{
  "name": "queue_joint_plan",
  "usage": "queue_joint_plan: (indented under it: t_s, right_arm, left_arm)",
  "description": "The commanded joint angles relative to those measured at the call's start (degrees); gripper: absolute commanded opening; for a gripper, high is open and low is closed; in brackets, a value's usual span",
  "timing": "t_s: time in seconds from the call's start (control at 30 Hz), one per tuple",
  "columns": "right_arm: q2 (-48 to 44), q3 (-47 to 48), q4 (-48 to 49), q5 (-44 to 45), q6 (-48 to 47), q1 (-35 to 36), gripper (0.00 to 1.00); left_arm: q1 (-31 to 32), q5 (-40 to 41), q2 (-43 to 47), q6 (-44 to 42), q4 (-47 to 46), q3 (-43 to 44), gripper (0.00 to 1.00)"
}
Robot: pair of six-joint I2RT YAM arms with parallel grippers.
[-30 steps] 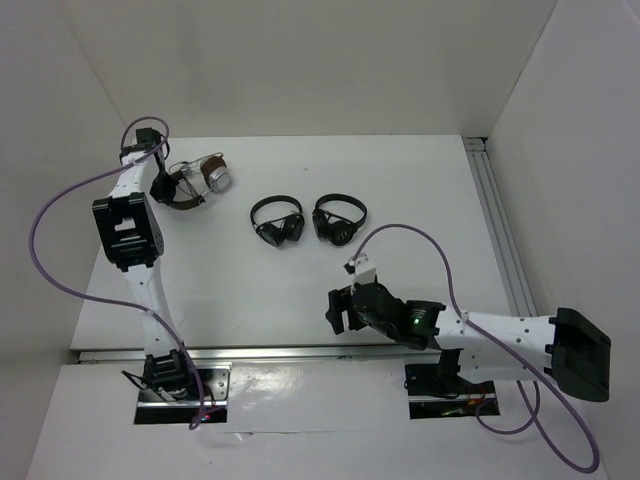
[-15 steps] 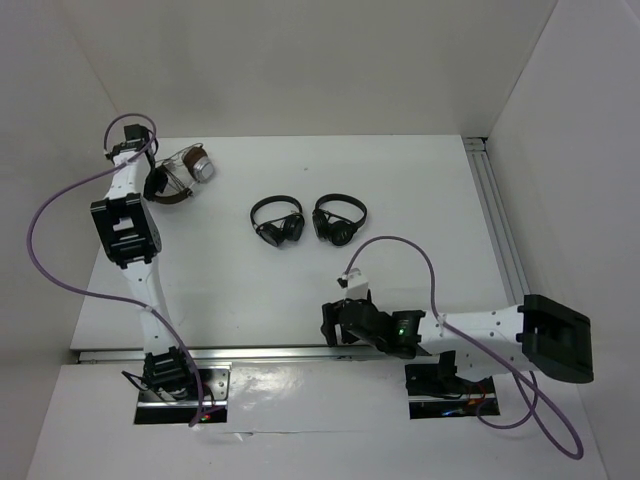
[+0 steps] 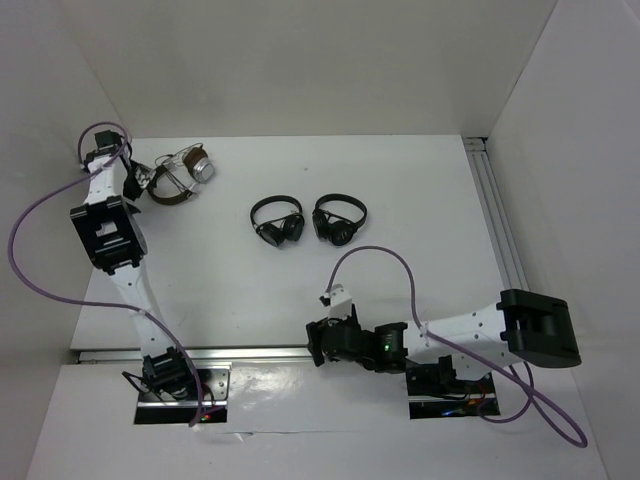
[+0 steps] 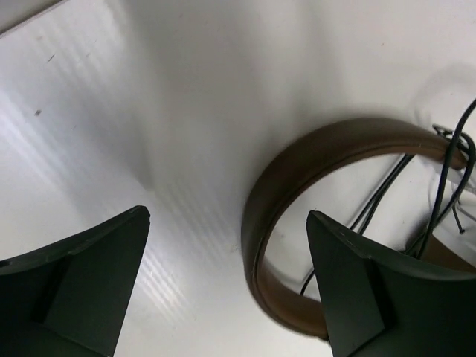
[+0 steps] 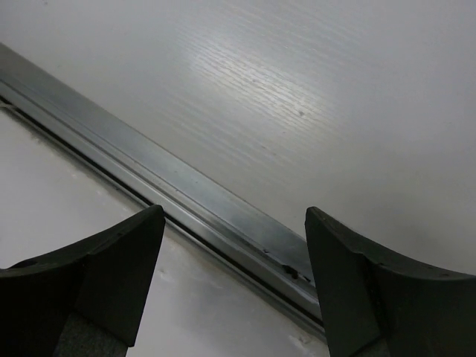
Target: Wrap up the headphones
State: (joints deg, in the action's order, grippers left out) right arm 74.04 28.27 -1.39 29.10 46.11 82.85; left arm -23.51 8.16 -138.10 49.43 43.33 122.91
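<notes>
The headphones (image 3: 176,180), with a brown headband and a silver earcup (image 3: 203,167), lie at the table's far left corner. Their thin black cable (image 4: 387,186) is bunched inside the headband (image 4: 297,160). My left gripper (image 3: 133,184) stands open just left of them. In the left wrist view the left gripper (image 4: 228,214) has the headband's bend between its spread fingers, with no contact visible. My right gripper (image 3: 318,341) is open and empty, low over the table's near edge. In the right wrist view the right gripper (image 5: 234,212) frames only the metal rail (image 5: 186,193).
Two small black headphones (image 3: 277,222) (image 3: 340,220) sit side by side mid-table. An aluminium rail (image 3: 495,220) runs along the right edge. White walls close in on the left, back and right, and the left wall is close to my left arm.
My left gripper has opened, let go of the headphones and drawn back to the left. The right arm has pulled back toward the near edge, still open.
</notes>
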Motion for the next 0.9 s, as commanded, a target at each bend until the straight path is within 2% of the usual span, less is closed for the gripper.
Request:
queue_joint_plan:
  t_s: [0.0,0.13,0.23,0.33,0.4,0.43,0.5,0.53,0.57,0.6,0.67,0.7,0.73,0.8,0.83,0.87]
  right_arm:
    - [-0.82,3.36,-1.34,4.99,3.11,2.57,0.83]
    - [-0.83,5.03,-3.62,7.72,3.64,5.74,0.83]
    - [-1.35,8.72,-8.35,12.02,3.64,8.11,0.83]
    - [-3.27,15.13,-17.30,17.12,2.24,9.26,0.85]
    - [-4.86,19.16,-19.61,18.97,0.66,10.40,0.85]
    - [-5.74,20.41,-20.75,20.54,0.13,10.40,0.85]
    - [-8.81,22.35,-24.18,22.04,0.12,11.02,0.85]
    - [-9.87,23.92,-25.32,23.44,0.12,11.02,0.85]
    - [-12.06,24.72,-27.77,23.98,-0.49,11.54,0.85]
    - [-13.21,25.34,-29.10,24.85,-0.49,11.55,0.85]
    - [-15.93,27.97,-32.52,25.73,0.65,11.55,0.85]
    - [-16.64,29.02,-36.54,25.74,0.65,12.15,1.00]
    - [-17.26,31.64,-39.19,27.22,1.61,12.16,1.00]
    - [-18.14,34.55,-47.36,27.76,4.60,12.16,1.00]
    - [-18.75,37.53,-50.44,28.81,5.91,12.16,1.00]
    - [-18.76,39.04,-53.25,29.43,7.23,12.68,1.00]
  left_arm:
    - [-0.30,-1.56,6.17,2.51,3.86,-0.48,1.00]
    - [-0.93,-2.97,13.02,1.90,3.87,-4.60,1.00]
    - [-0.93,-6.57,20.66,2.51,0.80,-12.07,1.00]
    - [2.05,-6.59,25.94,0.94,2.54,-12.79,1.00]
    - [4.51,-6.58,29.36,0.93,4.39,-16.90,1.00]
    - [5.31,-7.36,34.17,0.93,4.39,-19.61,1.00]
    - [6.98,-8.51,40.51,0.93,0.63,-30.76,1.00]
    - [8.72,-9.21,44.02,0.93,-1.13,-34.89,1.00]
    - [9.79,-9.22,51.37,0.93,-1.93,-38.68,1.00]
    - [10.93,-9.22,55.36,0.93,-3.59,-46.20,1.00]
    - [15.14,-8.26,62.57,-0.21,-6.24,-51.78,1.00]
    - [17.25,-8.25,69.65,-1.95,-7.29,-56.51,1.00]
    - [21.88,-7.64,72.94,-2.93,-7.91,-58.21,1.00]
    - [27.17,-4.04,79.18,-5.03,-6.77,-62.24,1.00]
    - [31.46,-3.25,85.22,-5.57,-6.77,-63.31,1.00]
    - [33.16,-2.63,88.24,-5.57,-5.72,-64.19,1.00]
